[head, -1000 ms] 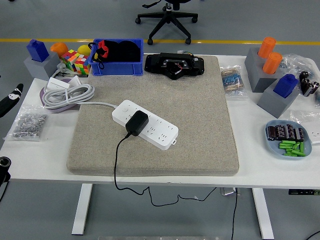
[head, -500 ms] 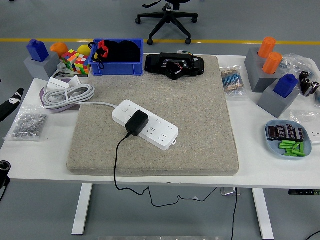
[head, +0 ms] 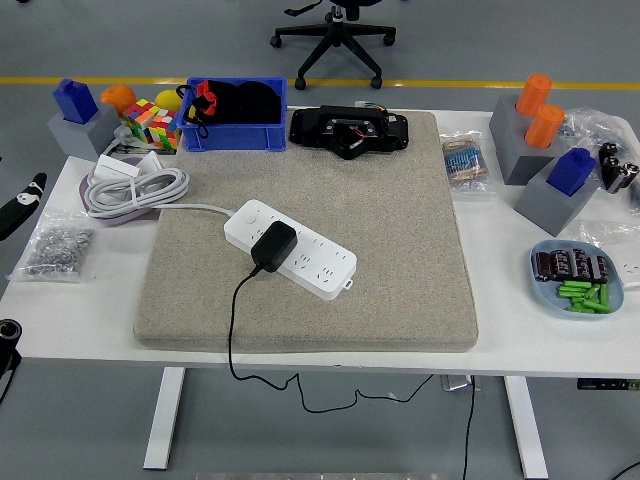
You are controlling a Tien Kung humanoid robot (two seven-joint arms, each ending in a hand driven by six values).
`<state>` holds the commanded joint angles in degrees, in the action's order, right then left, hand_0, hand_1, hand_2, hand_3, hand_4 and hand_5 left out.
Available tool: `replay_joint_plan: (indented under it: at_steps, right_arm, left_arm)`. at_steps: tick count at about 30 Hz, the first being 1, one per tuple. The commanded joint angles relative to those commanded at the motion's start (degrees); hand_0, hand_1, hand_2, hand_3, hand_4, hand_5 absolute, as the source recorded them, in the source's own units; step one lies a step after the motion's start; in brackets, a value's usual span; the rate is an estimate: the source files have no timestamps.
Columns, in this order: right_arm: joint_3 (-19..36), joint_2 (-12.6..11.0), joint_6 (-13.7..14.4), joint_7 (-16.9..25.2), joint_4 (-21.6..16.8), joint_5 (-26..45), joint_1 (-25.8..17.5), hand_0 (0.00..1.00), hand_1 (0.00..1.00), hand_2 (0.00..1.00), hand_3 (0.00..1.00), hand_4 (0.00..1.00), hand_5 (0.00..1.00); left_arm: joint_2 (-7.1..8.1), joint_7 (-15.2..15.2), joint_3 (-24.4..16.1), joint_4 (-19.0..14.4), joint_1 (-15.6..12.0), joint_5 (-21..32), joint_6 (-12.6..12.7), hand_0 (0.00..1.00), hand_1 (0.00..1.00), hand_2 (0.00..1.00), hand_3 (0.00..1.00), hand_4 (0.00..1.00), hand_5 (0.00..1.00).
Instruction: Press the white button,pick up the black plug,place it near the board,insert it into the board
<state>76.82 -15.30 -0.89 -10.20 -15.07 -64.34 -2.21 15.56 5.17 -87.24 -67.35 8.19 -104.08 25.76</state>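
step: I judge plug already inserted | black plug (head: 273,246) sits in white board (head: 290,250) on desk (head: 300,335) | left robot hand (head: 20,200) at edge, fingers: cannot tell | next: I only check seating

Bright, even overhead light fills the scene, with no glare on the white table (head: 300,335). The black plug (head: 273,246) casts a soft shadow toward 5 o'clock. Focus is sharp throughout; straight edges bow slightly near the frame's borders.
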Motion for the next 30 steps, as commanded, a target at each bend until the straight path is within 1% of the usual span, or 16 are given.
replay_joint_plan:
  at_steps: [30]
  right_arm:
    - [0.52,-0.1,0.0,0.0,-0.02,-0.12,0.2,0.664,0.668,0.632,0.616,0.692,0.481]
  left_arm:
    - [-0.12,-0.03,-0.15,-0.08,0.03,-0.04,0.14,0.948,0.917,0.859,0.808,0.843,0.618]
